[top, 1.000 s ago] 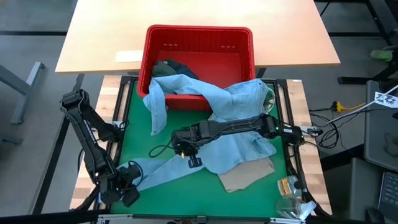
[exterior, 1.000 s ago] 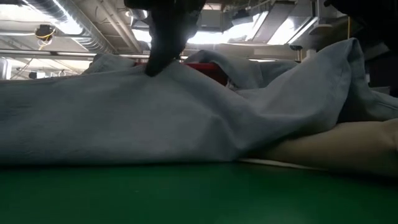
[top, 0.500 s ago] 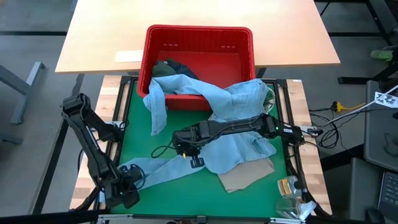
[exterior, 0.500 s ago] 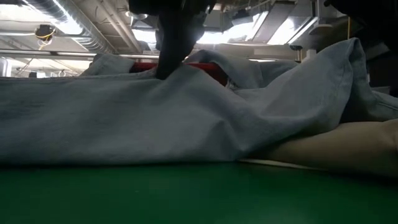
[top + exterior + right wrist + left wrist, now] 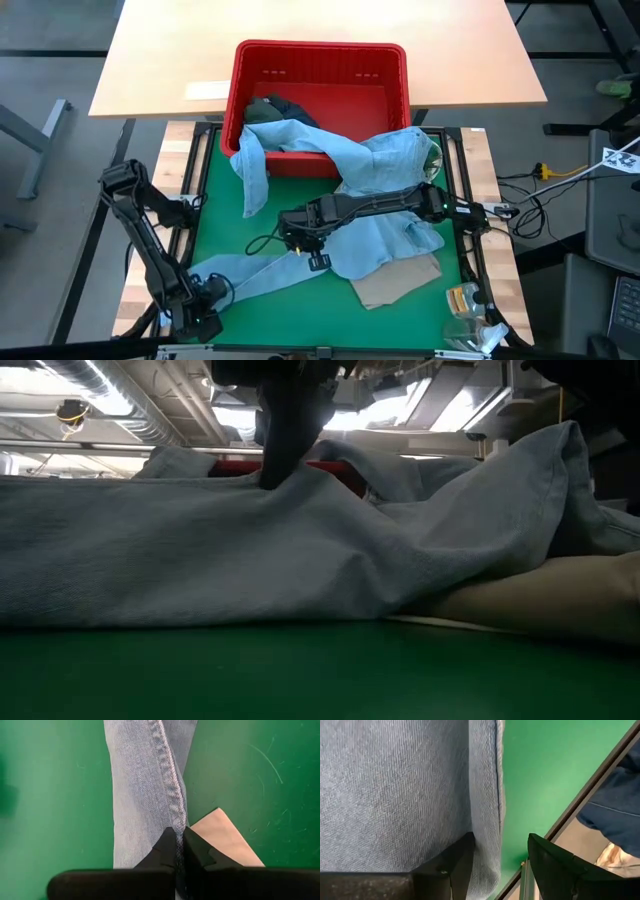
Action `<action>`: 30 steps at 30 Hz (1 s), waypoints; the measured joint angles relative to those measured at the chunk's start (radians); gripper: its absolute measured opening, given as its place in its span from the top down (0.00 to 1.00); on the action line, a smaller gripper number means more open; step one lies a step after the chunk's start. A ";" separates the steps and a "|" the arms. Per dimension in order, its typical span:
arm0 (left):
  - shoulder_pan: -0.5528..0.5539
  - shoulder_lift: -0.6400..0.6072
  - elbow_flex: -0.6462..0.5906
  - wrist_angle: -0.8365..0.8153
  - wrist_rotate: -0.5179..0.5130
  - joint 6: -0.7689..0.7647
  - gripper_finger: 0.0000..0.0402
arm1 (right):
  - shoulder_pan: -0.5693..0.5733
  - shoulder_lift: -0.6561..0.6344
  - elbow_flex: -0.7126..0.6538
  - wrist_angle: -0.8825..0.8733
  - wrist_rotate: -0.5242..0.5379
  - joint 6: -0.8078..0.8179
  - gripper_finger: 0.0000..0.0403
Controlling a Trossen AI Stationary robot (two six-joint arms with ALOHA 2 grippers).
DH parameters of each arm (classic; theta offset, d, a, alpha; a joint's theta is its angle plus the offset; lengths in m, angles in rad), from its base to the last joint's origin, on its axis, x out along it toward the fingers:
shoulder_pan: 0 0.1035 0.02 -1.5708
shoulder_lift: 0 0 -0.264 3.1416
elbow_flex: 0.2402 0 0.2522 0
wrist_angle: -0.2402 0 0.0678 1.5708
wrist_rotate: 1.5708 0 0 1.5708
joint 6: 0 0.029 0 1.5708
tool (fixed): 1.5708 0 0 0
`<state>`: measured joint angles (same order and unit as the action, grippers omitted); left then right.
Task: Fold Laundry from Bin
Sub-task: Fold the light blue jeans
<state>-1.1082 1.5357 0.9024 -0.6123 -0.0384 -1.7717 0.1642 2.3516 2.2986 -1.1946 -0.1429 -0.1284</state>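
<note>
The red bin [image 5: 320,58] stands at the far middle, with a dark olive garment [image 5: 272,108] inside. The light blue shirt [image 5: 385,165] spills over the bin's near wall onto the green mat [image 5: 225,225]. One sleeve [image 5: 255,275] runs toward the near left corner. A beige garment [image 5: 395,282] lies partly under the shirt. My right gripper [image 5: 316,258] is shut on the shirt at mid-mat. My left gripper [image 5: 207,298] is open over the sleeve's end, and the sleeve's hemmed edge [image 5: 492,820] runs between its fingers. My right gripper pinches a stitched seam of the shirt [image 5: 172,812] between its two fingers, coming from above and pointing steeply down. The cloth is drawn up into a small peak [image 5: 285,482] at the fingers, and the rest lies on the mat. My left gripper has one finger [image 5: 455,862] over the sleeve cloth; whether it touches the cloth cannot be told.
A light wooden table [image 5: 320,25] lies under and beyond the bin. A black frame rail [image 5: 590,790] borders the mat close by my left gripper. Small clear packets [image 5: 465,300] sit at the near right corner. Bare mat shows left of the shirt.
My left gripper has sunk and shifted toward the table's near edge at the sleeve's end, its arm folding lower. My right gripper has tipped a little, and its fingertips and the pinched peak of cloth have shifted slightly toward the table's right. The shirt otherwise lies as before.
</note>
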 joint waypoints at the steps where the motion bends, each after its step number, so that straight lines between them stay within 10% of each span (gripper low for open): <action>1: -0.001 0.005 0.000 0.003 0.000 -0.002 0.55 | 0.000 0.000 0.000 0.000 0.000 0.000 0.99; 7: 0.008 0.024 0.000 -0.002 0.008 -0.008 0.63 | 0.000 0.000 0.000 -0.004 0.000 0.000 0.98; 14: 0.051 0.021 0.031 -0.004 0.131 -0.033 0.96 | 0.008 -0.002 0.000 -0.062 -0.008 -0.008 0.98; 30: 0.109 0.020 0.394 0.004 0.148 0.177 0.99 | 0.174 -0.123 0.000 -0.252 0.006 -0.012 0.98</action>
<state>-0.9993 1.5555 1.2965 -0.6083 0.1100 -1.5947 0.3380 2.2285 2.2985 -1.4461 -0.1369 -0.1406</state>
